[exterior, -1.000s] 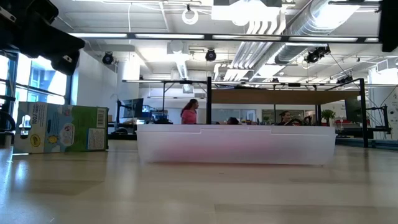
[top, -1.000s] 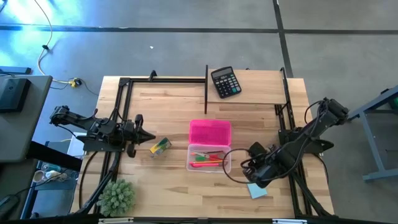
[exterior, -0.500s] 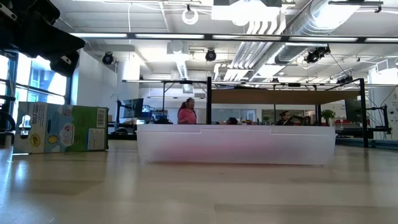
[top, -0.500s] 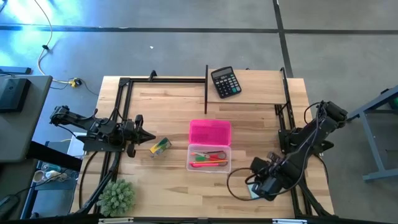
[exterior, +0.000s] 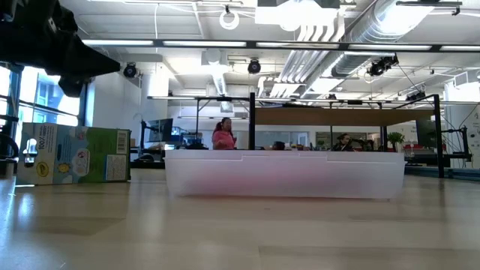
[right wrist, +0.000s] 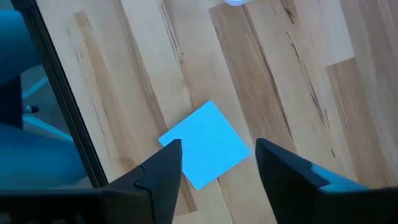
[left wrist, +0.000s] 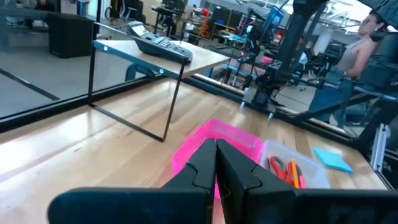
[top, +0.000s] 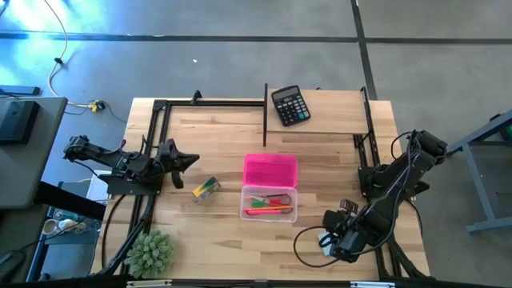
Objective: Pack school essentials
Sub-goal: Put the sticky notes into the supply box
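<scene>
My right hand (right wrist: pixel 214 165) hovers with fingers apart over the light-blue notepad (right wrist: pixel 205 144), which lies flat near the counter's (top: pixel 216 132) front right corner. My left hand (left wrist: pixel 216 165), fingers together, waits by the left edge.

crayon box (exterior: pixel 73 154): print on its side, too small to read
calculator (top: pixel 290 105): key markings not legible
other readable text: none found

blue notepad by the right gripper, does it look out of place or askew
Yes. The blue notepad lies flat on the bare table, turned diagonal to the wood grain, outside the clear box. The open right gripper hovers over it.
</scene>
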Robot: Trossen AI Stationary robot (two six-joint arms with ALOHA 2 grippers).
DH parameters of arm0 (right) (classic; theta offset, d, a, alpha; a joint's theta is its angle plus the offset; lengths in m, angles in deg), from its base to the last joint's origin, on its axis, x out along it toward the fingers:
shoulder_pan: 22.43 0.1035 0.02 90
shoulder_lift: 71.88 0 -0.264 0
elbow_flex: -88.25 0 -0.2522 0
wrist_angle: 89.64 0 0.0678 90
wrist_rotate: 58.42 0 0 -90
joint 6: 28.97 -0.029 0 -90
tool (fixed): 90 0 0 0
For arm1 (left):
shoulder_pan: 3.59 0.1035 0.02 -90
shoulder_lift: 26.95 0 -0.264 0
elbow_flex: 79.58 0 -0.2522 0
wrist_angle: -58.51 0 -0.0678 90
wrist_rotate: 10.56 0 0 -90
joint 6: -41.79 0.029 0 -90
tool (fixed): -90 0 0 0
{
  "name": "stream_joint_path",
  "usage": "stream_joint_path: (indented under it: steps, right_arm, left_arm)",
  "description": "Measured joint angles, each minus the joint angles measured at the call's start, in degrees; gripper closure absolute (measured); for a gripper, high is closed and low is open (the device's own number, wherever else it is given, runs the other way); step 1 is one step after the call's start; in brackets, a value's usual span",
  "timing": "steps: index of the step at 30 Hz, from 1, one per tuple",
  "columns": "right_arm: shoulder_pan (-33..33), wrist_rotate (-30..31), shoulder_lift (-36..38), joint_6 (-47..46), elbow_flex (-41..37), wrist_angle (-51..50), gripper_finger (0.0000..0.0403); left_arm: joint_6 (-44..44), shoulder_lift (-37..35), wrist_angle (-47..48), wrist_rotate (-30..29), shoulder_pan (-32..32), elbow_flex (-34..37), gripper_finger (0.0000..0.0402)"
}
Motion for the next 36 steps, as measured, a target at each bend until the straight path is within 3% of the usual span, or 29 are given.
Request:
stream_joint_path:
  steps: [13, 25, 30, 36]
  right_arm:
    - [1.59, -0.30, -0.78, 8.96, 0.00, 0.43, 0.0121]
    - [3.37, -0.47, -7.82, 12.03, 0.00, -1.13, 0.0114]
    - [3.40, -2.04, -9.46, 17.32, 0.00, 1.28, 0.0113]
    - [4.13, -1.34, -10.29, 21.43, 0.00, 1.65, 0.0082]
  left_arm:
    - [0.00, 0.00, 0.00, 0.39, 0.00, 0.00, 0.0401]
    - [0.00, 0.00, 0.00, 0.39, -0.02, 0.00, 0.0401]
    - [0.00, 0.00, 0.00, 0.39, -0.02, 0.00, 0.0401]
    - [0.00, 0.00, 0.00, 0.39, -0.02, 0.00, 0.0401]
